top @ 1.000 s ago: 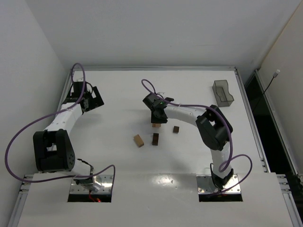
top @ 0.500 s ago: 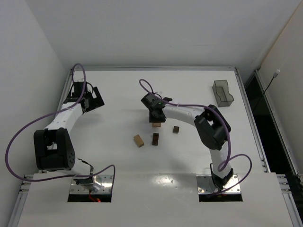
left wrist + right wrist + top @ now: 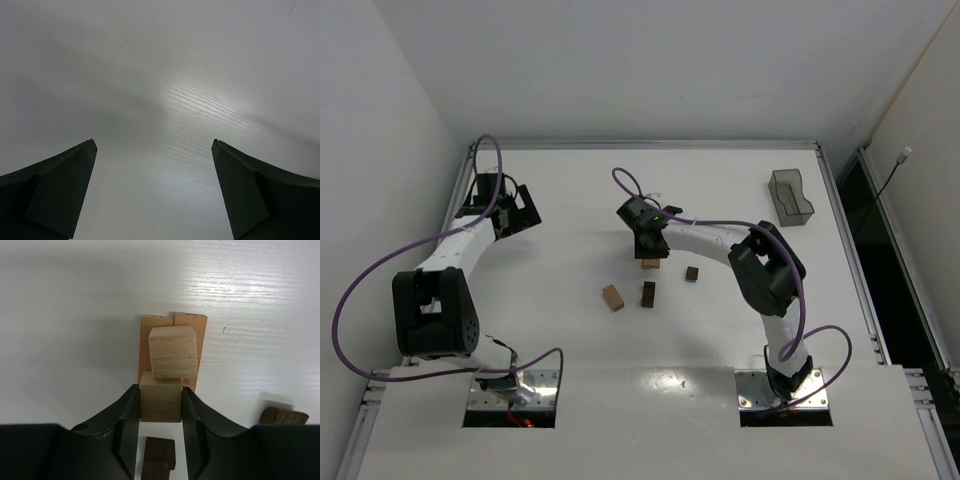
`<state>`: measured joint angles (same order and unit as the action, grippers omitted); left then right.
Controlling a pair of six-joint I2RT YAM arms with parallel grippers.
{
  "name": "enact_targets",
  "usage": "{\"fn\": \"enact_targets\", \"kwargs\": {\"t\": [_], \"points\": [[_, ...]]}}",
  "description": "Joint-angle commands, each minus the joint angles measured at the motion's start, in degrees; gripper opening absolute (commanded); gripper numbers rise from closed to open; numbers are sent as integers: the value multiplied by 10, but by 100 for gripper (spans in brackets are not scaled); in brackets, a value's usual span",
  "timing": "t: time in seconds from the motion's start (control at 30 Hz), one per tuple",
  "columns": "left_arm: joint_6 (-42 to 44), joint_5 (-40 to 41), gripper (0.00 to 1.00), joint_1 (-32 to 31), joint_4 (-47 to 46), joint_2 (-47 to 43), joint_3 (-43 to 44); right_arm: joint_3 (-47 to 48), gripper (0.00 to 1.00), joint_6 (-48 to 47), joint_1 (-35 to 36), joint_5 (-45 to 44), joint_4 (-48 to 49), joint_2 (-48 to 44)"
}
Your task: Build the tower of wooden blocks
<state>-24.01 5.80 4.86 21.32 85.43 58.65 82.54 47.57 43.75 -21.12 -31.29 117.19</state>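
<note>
In the right wrist view my right gripper [image 3: 159, 390] has its jaws against both sides of a light tan cube [image 3: 160, 404]. Just beyond it a paler cube [image 3: 172, 351] stands over two orange-tan oblongs [image 3: 156, 325] lying side by side; these make the tower [image 3: 650, 263]. A dark brown block [image 3: 159, 456] lies on the table below the jaws, another [image 3: 284, 416] at the right. In the top view my right gripper [image 3: 648, 250] is over the tower. My left gripper [image 3: 525, 210] is open and empty at the far left; its wrist view [image 3: 154, 142] shows only bare table.
A tan block [image 3: 612, 297], a dark oblong [image 3: 648, 293] and a small dark block [image 3: 691, 273] lie just in front of the tower. A translucent grey bin [image 3: 790, 197] stands at the back right. The white table [image 3: 570, 190] has a raised rim.
My right wrist has shifted slightly to the left over the tower. The left arm and the loose blocks have not moved.
</note>
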Motion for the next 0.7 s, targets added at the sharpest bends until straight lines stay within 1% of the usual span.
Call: {"fn": "enact_targets", "kwargs": {"t": [0.0,0.03,0.5,0.6,0.63,0.67], "points": [[-2,-1,100,0,-12,-1,19,4,6,-4,4,-21,17,-1],[-2,-6,100,0,-12,4,19,4,5,-4,4,-21,17,-1],[-7,-6,100,0,-12,10,24,4,5,2,-7,-21,11,4],[-7,-11,100,0,-12,10,24,4,17,2,-7,-21,11,4],[-7,-11,100,0,-12,10,24,4,28,2,-7,-21,11,4],[-7,-11,100,0,-12,10,24,4,32,2,-7,-14,11,4]]}}
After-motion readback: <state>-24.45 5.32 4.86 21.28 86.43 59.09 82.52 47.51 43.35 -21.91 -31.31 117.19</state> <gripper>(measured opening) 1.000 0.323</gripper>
